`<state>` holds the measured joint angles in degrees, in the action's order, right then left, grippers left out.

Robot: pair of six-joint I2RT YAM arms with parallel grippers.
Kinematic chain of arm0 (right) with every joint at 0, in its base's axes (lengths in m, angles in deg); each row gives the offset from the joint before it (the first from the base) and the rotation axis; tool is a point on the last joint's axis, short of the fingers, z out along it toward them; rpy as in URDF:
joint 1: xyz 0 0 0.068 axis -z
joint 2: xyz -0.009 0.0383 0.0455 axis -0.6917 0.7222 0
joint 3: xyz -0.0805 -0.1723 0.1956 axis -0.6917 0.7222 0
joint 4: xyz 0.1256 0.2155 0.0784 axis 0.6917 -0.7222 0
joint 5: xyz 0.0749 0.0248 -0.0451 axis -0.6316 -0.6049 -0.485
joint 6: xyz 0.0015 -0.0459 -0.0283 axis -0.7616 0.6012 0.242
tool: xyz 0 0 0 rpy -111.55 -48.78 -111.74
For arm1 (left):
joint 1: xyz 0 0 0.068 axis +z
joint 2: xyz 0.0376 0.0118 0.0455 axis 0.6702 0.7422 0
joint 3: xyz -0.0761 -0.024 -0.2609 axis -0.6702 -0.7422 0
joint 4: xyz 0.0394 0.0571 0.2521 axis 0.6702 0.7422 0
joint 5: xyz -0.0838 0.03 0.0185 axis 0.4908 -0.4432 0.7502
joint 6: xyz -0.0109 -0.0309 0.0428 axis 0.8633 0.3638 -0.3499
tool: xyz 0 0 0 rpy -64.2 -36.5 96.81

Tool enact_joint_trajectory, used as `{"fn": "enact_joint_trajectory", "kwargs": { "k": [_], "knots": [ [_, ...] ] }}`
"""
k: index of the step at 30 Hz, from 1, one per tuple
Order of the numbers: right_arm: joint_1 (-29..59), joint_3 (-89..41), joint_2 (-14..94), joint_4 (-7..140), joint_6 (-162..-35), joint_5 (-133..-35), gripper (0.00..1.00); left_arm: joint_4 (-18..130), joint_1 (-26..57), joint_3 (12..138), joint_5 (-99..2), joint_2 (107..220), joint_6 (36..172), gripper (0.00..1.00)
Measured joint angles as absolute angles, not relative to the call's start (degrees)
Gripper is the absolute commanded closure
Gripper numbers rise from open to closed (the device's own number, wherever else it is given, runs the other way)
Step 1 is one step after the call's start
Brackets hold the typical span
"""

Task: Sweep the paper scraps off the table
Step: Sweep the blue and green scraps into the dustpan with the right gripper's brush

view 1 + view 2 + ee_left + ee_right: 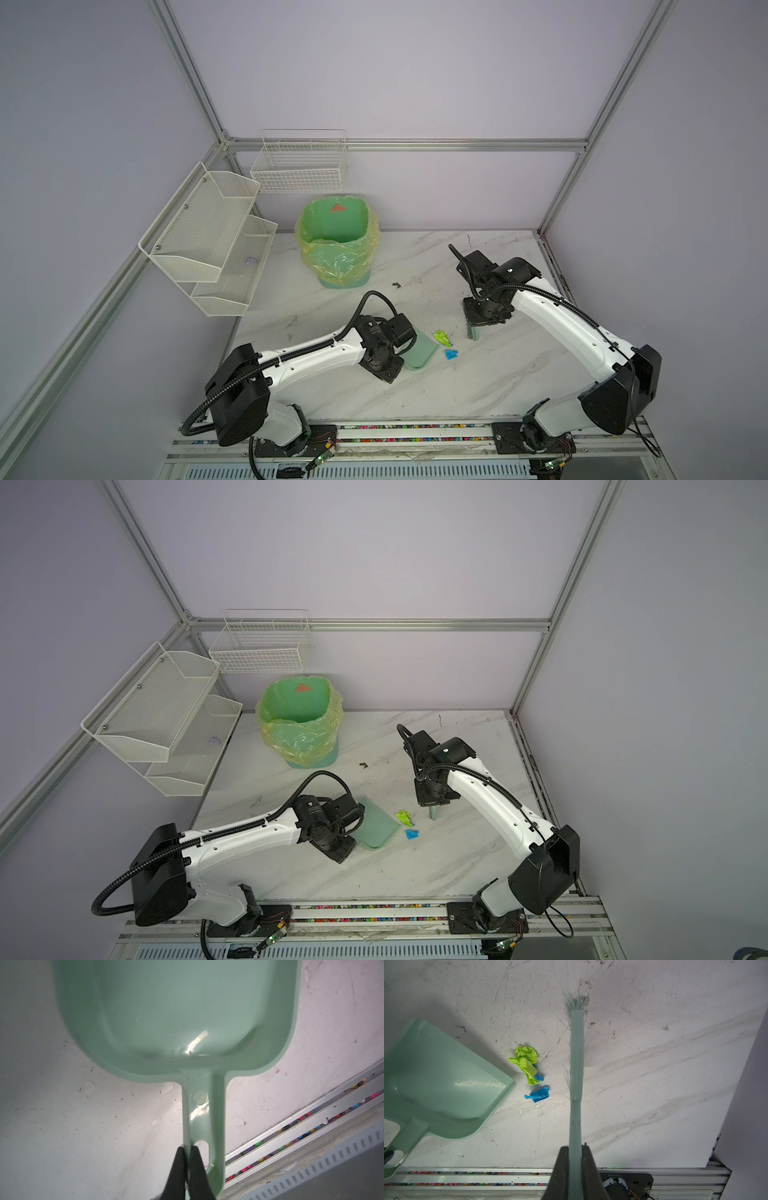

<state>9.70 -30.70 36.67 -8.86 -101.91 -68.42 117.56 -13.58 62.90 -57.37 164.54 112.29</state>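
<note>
Mesh wall rack (pixel 208 241), at the left wall, a small pale wad on its lower tier; wire basket (pixel 299 166), hung on the back wall; green bin (pixel 336 241) with yellow liner, standing at the back of the worktop (pixel 415 266), mouth open; left jaws, pressed together on one edge of the handle of the green dustpan (pixel 176 1012), next to its hanging hole, a narrow pinch in the left wrist view; the pan itself empty, resting on the worktop, mouth turned toward the brush; paper scraps, three seen, all on the worktop between pan and brush: a yellow-green wad (pixel 526 1064) with a blue bit (pixel 538 1078) touching it, and a separate blue wad (pixel 538 1095) just beside, lying off the corner of the pan's lip and not squarely before it; hand brush (pixel 576 1064), pale green, bristles down, just beside the scraps on the side away from the pan; right jaws, clamped on the brush handle; front rail (pixel 415 434), its slot already holding coloured bits. Hazards, as judged: the separate blue wad may slip past the lip's corner if swept straight; light paper may flick off splayed bristles or slide under a raised lip; the edge pinch may let the pan pivot under a push; a stray stroke may send scraps into the rail slot.
</note>
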Motion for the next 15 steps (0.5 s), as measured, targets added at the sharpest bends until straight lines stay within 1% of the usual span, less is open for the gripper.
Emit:
{"fn": "enact_joint_trajectory", "kwargs": {
  "k": [15],
  "knots": [
    [9.70,-27.66,36.08,-8.79,-102.18,-70.43,1.00,119.94,-15.52,62.90,-54.57,164.56,112.31,1.00]
  ]
}}
